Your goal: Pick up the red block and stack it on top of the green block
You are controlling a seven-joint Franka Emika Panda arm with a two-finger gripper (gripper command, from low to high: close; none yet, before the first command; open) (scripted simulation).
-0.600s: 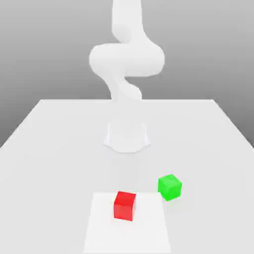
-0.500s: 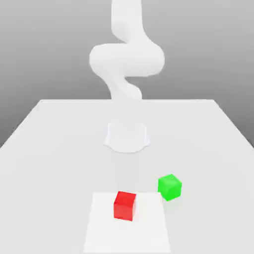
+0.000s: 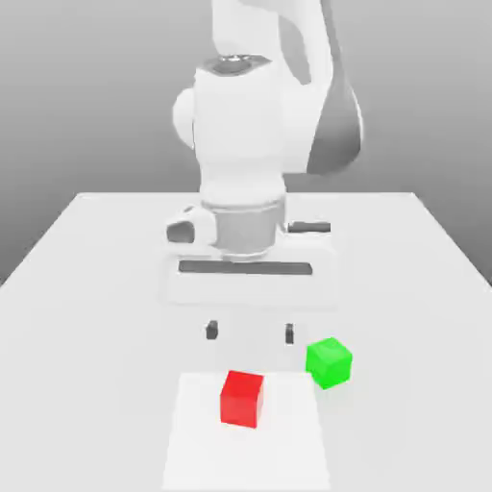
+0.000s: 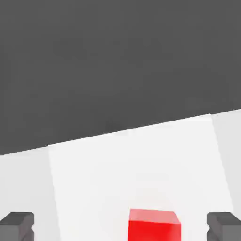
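Observation:
The red block (image 3: 241, 398) rests on a brighter white square patch (image 3: 192, 452) near the table's front edge. The green block (image 3: 329, 361) sits just off that patch, toward the exterior view's right and slightly farther back. My gripper (image 3: 250, 332) hangs open above the table, behind the red block, its two dark fingertips (image 3: 211, 330) spread wide with nothing between them. In the hand view the red block (image 4: 154, 225) lies between the two fingertips (image 4: 17, 225), and apart from both.
The white table (image 3: 96, 269) stretches wide on both sides, its far edge meeting a grey backdrop. The arm's bulky white body (image 3: 252, 163) stands over the table's middle.
The arm's body and hand now appear solid over the table's middle, where earlier only a faint pale shape showed. Both blocks lie where they were.

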